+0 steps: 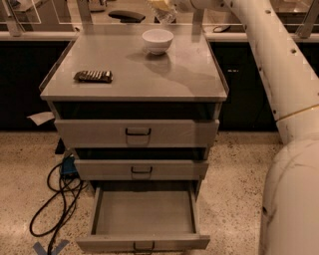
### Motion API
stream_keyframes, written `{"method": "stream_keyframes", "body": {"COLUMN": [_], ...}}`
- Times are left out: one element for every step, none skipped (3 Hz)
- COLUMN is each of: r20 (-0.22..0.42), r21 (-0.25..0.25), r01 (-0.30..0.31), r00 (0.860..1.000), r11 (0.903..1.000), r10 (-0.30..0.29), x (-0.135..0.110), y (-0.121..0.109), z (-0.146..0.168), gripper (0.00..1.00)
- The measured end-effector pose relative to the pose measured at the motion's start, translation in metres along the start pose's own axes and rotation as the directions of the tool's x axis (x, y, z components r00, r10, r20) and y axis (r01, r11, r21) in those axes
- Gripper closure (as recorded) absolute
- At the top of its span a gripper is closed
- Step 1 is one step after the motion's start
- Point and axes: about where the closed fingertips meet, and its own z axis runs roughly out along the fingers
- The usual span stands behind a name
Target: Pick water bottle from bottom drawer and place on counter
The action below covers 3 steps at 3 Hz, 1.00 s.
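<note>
My gripper (pixel 167 6) is at the top edge of the camera view, above the back of the counter (pixel 134 79) and just over the white bowl (pixel 157 40). It is shut on the water bottle (pixel 161 10), a clear pale shape held in the air and partly cut off by the frame edge. The bottom drawer (pixel 143 215) is pulled out at the foot of the cabinet and its tray shows nothing inside.
A dark striped packet (pixel 93 75) lies on the counter's left side. My white arm (pixel 279 79) fills the right side. Black cables (pixel 57 199) and blue tape (pixel 49 246) lie on the floor at left. A pale ledge with glass panels (pixel 45 35) runs behind.
</note>
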Motion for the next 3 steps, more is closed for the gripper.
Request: {"method": "stream_keyframes", "body": {"r20": [-0.085,-0.084,-0.084], "r21": [-0.041,-0.042,0.016], "r01": [-0.066,-0.066,-0.124], "r00": [0.994,0.995,0.989], "r11": [0.997,0.9969,0.9921], "r10": [0.062,0.062,0.125], "x": [0.028,0.028,0.042], "y": [0.002,0.003,-0.004], "z": [-0.013,-0.012,-0.021], "gripper": [1.0,1.0,1.0]}}
